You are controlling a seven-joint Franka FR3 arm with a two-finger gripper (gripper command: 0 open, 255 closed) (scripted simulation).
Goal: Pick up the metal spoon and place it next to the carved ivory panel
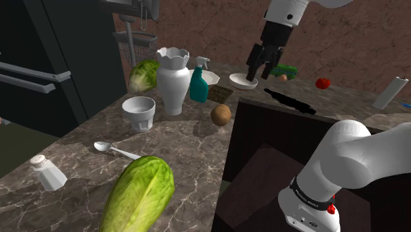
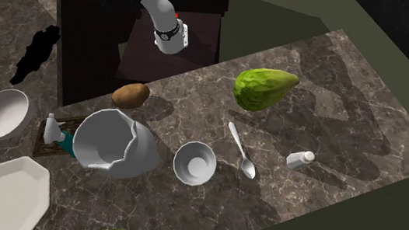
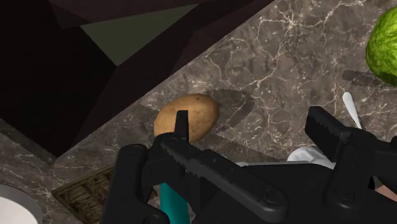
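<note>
Countertop of dark brown veined stone [image 1: 191,142] carries a tall white vase with a scalloped rim [image 1: 172,79], and everything is placed from that vase. The shiny metal spoon [image 1: 115,150] lies flat on the stone, well apart from the vase toward the shoulder view's lower left, with nothing touching it. Between spoon and vase stands a small white ribbed cup [image 1: 139,112], just beside the vase. Farther from the vase than the spoon are a white salt shaker [image 1: 46,171] and a large pale green head of lettuce [image 1: 138,194] (the lettuce lies near the spoon's handle end).

On the vase's other side, toward the shoulder view's right, a teal spray bottle with a white trigger [image 1: 199,84] stands just beside it. The flat brown carved panel [image 1: 220,94] lies just beyond the bottle, and a brown potato [image 1: 220,115] sits near the panel, apart from it. Farther again from the vase, the black two-finger gripper [image 1: 257,76] hangs with its tips showing against a shallow white bowl [image 1: 238,82]; whether it is over the bowl or behind it I cannot tell. Its fingers [image 3: 191,159] stand well apart in the wrist view and clasp nothing, so the claw is spread and empty, far from the spoon.
</note>
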